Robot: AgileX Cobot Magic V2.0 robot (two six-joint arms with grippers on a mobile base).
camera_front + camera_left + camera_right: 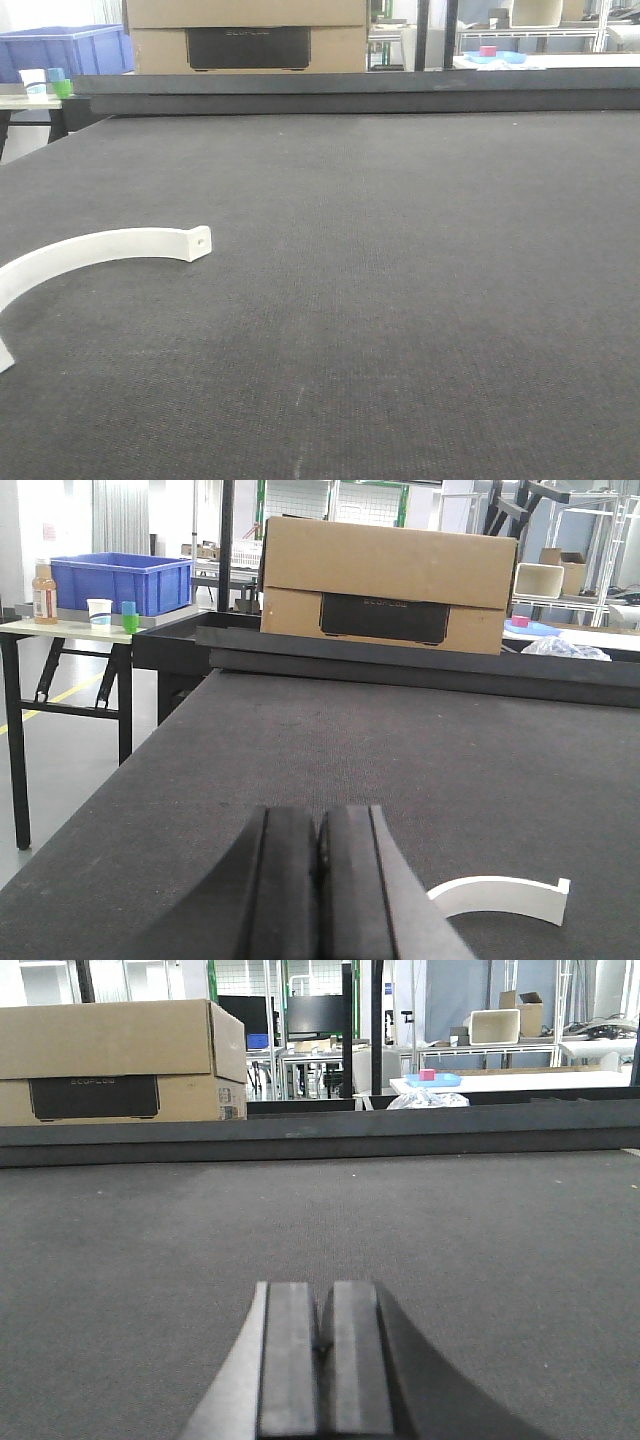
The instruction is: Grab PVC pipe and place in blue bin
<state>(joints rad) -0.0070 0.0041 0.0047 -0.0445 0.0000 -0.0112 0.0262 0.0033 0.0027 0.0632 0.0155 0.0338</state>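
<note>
Since the PVC pipe (500, 890) shows in the left wrist view but not the right, the left arm is the nearer one by my read. It's really a white curved piece, an arc lying flat on the dark table mat (400, 750). It sits just ahead and to the right of the left gripper (320, 825), near but apart, not touching. The arc's chord runs roughly crosswise to the gripper's pointing direction. The bow faces away and the open side faces back toward the gripper, with a flat tab on the end farther to the right.

Left gripper: pads pressed together, nothing between them, held low over the mat and about level, pointing straight ahead. Right gripper (325, 1305): jaws likewise closed and empty, same low level pose. No pipe ahead of it in the right wrist view, so the piece lies off to its left, out of frame.

The blue bin (120, 583) is far ahead and to the left of the left gripper, on a side table (60, 630) past the mat's edge, well apart from the pipe. A cardboard box (390, 580) stands far ahead, beyond the mat.

The grab isn't started. The next move likely needs the left jaws opened, shifted right and lowered across the thin band.
</note>
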